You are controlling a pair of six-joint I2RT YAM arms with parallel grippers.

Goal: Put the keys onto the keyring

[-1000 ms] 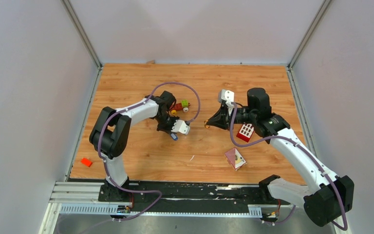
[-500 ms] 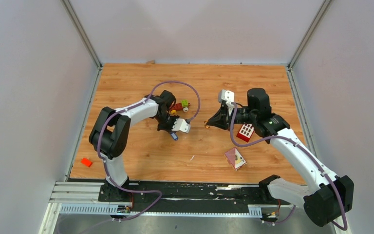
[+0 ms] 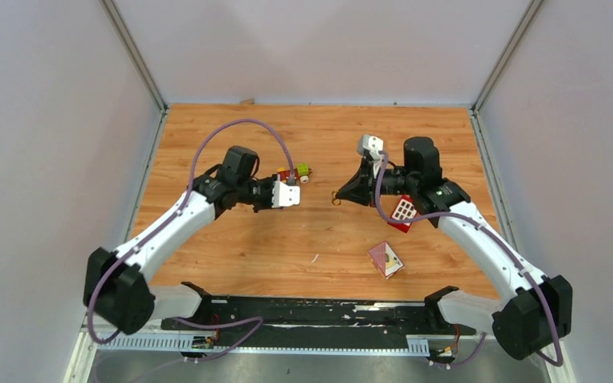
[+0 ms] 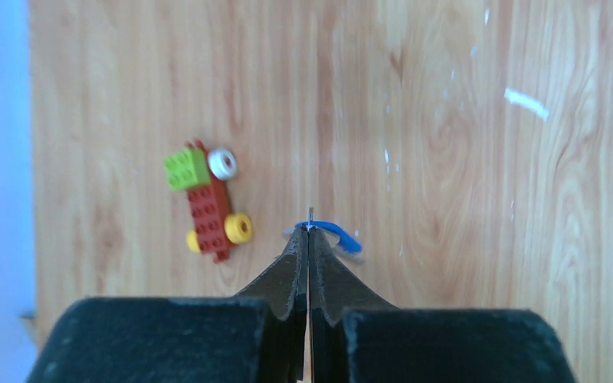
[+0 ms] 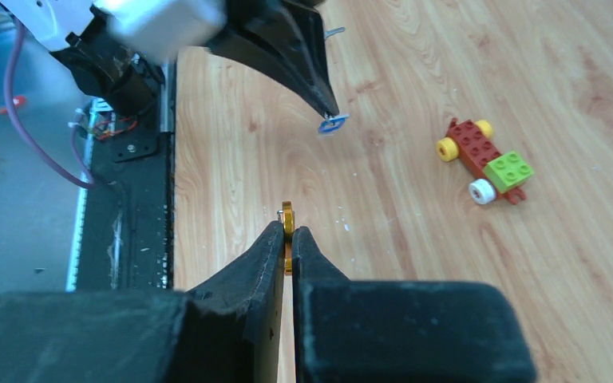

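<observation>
My left gripper is shut on the blue-headed key, held above the wooden table. The key's thin metal blade sticks out just past the fingertips. In the right wrist view the blue key hangs at the tip of the left gripper. My right gripper is shut on the small gold keyring, held edge-on. From above, the keyring juts left from the right gripper. It faces the left gripper across a short gap.
A red-and-green toy car lies just behind the left gripper and shows as the car in the left wrist view. A red block with white squares sits under the right forearm. A pink card lies near the front.
The left gripper closed on the blue key and lifted it off the table. The left arm moved mostly straight up. The right gripper with the keyring shifted slightly back.
</observation>
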